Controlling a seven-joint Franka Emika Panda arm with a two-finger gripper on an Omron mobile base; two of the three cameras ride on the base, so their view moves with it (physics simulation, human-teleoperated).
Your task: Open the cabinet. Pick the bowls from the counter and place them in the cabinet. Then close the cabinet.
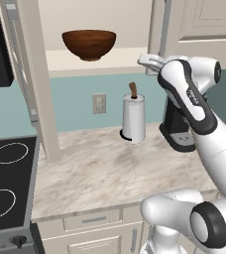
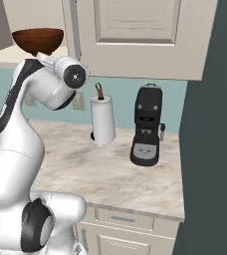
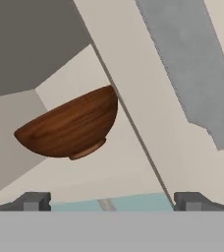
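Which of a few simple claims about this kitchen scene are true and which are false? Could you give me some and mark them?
1. The brown wooden bowl sits on the shelf inside the cabinet. True.
2. The end effector is clamped on the bowl. False: its jaws are open and hold nothing.
3. A paper towel roll stands on the counter. True.
4. The coffee machine is white. False: it is black.
5. The cabinet's left door is shut. False: it is swung open.

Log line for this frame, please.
claw: open, empty | brown bowl: on cabinet shelf | cabinet: open
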